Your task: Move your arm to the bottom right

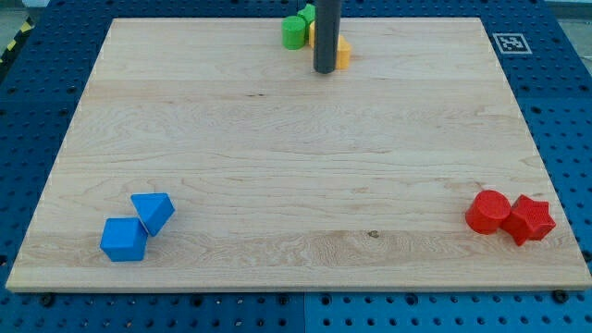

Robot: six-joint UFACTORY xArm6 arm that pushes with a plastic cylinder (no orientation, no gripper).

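My tip [325, 71] rests at the view's top centre of the board, the dark rod rising straight out of frame above it; it carries no jaws, so there is nothing to be released or clenched, and the bottom right corner lies well apart from it. Just behind the rod sit two yellow blocks [340, 51] (their shapes mostly hidden), one showing on the rod's right side and one further back on its left, and two green blocks: a green cylinder [293, 32] to the left and another green block [307, 13] at the top edge, shape unclear.

The wooden board [296, 157] is pale, smooth, with fine horizontal grain and a small dark knot low down; it lies on a blue perforated table [564, 102]. A black-and-white fiducial tag [508, 43] marks the top right corner; no readable writing.

Bottom right: a red cylinder [487, 212] touching a red star-like block [531, 219]. Bottom left: a blue cube [124, 240] touching a blue wedge-shaped block [154, 211].
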